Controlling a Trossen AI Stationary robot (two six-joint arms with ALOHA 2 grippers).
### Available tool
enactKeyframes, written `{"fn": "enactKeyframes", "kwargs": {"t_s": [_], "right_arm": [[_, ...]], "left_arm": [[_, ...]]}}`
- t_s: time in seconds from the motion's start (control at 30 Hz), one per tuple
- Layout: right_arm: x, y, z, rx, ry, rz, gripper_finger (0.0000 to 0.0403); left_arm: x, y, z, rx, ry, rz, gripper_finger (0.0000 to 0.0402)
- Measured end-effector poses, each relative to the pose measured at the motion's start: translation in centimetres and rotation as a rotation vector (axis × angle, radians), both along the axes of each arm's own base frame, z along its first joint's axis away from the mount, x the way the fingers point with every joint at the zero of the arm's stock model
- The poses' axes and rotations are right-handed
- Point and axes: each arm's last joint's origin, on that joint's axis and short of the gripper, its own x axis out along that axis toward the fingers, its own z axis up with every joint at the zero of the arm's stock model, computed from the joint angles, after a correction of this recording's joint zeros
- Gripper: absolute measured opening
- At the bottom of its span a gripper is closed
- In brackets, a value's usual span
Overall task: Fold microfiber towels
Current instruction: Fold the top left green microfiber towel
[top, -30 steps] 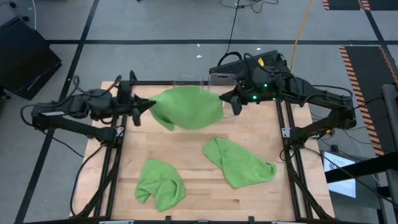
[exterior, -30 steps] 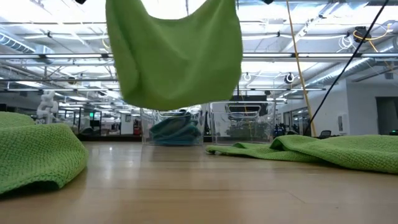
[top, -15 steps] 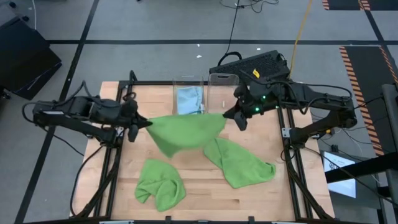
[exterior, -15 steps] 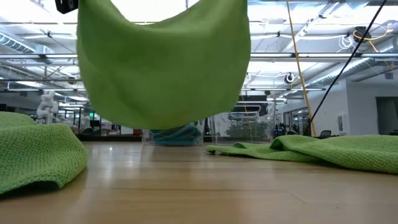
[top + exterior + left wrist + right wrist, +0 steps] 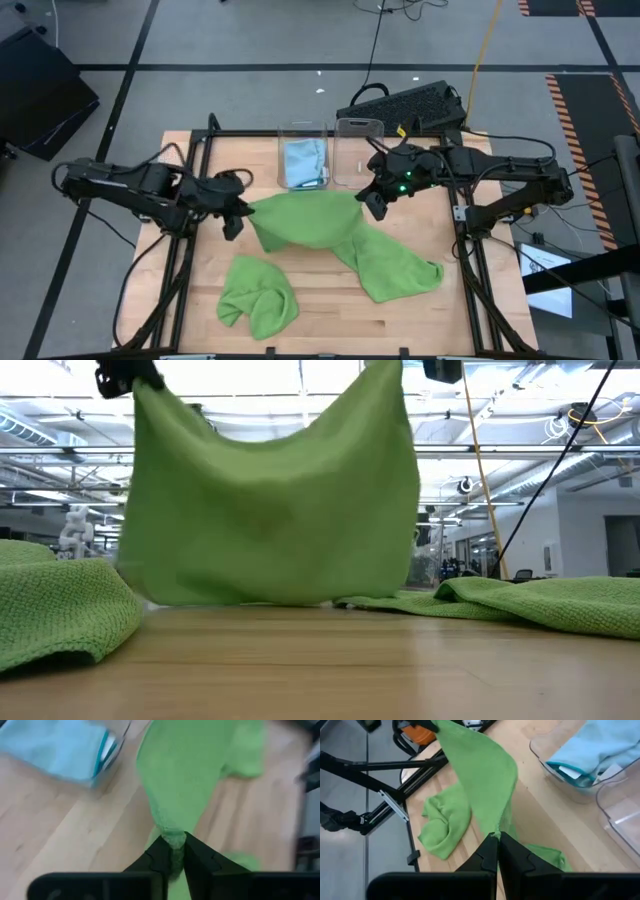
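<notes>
**Q:** What am I holding, and where is it?

**A:** A lime green towel (image 5: 305, 218) is stretched between my two pincers over the middle of the table (image 5: 320, 325). From the table-level camera its lower edge hangs down and appears to meet the wood, though I cannot be sure it touches. My left gripper (image 5: 238, 208) pinches one corner; in its wrist camera the fingers (image 5: 159, 855) stand narrow, with a wad of green cloth caught between their tips. My right gripper (image 5: 368, 200) pinches the opposite corner, fingers closed tight on the fabric.

**Q:** How are the arms posed?

**A:** The left arm reaches in from its side of the frame, low and stretched almost flat, wrist pointing at the towel. The right arm mirrors it from the other side, elbow bent, wrist angled down towards the cloth. The two pincers face each other with the towel spanning the gap.

**Q:** What lies around the pincers?

**A:** Below and just beside the right pincer, a second green towel (image 5: 388, 262) lies spread out, partly covered by the held one. Nearer the left pincer, towards the front edge, a crumpled green towel (image 5: 258, 295) sits apart. Beyond both pincers stand two clear bins: one (image 5: 303, 160) holds a light blue towel (image 5: 305, 158); the other bin (image 5: 355, 150) stands beside it.
</notes>
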Motion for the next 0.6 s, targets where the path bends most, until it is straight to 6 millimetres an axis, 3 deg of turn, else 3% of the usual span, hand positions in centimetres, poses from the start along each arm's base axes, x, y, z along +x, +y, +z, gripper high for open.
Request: {"fn": "enactKeyframes", "kwargs": {"t_s": [0.33,0.6], "right_arm": [[0.9,1.4,-1.3,0.045,-0.068,0.101,0.0000],[0.9,2.0,-1.4,0.069,-0.065,0.118,0.0000]], "left_arm": [[2.4,-1.5,-3.1,0.148,0.242,-0.037,0.0104],[0.8,-0.8,-1.9,0.146,0.175,0.013,0.0124]]}}
